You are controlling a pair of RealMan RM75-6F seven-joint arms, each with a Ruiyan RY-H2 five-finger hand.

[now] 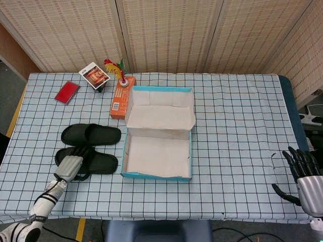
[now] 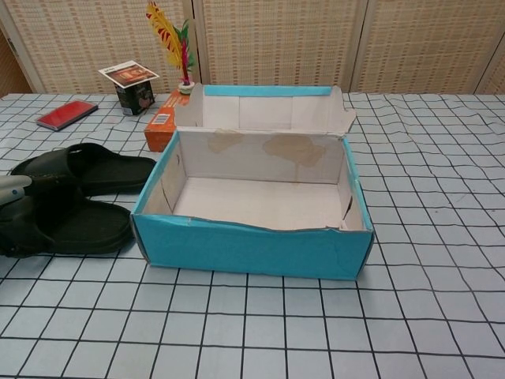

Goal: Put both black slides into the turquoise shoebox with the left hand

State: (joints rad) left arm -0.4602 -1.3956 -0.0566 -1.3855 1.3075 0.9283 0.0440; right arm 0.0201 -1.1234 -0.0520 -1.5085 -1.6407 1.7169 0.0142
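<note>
We see the left robot hand (image 1: 69, 167) at the lower left of the head view, lying over the toe end of the nearer black slide (image 1: 96, 161); its fingers reach onto the slide, but we cannot tell whether they actually grip it. In the chest view only a sliver of this hand (image 2: 11, 189) shows at the left edge, cut off by the frame, and the nearer slide (image 2: 75, 225) is partly cut off there too. The farther black slide (image 1: 91, 134) lies just beside the first, toward the upper part of the frame. The turquoise shoebox (image 1: 157, 175) stands open just right of both slides, its lid folded back, with nothing inside.

The right robot hand (image 1: 304, 176) sits at the lower right edge of the head view, fingers spread and holding nothing; its wrist runs out of frame.

Near the upper left of the desk (image 1: 242, 121) are a red card (image 1: 67, 93), a small printed box (image 1: 95, 75) and an orange box (image 1: 122, 97) carrying a feathered shuttlecock (image 1: 117, 68).
</note>
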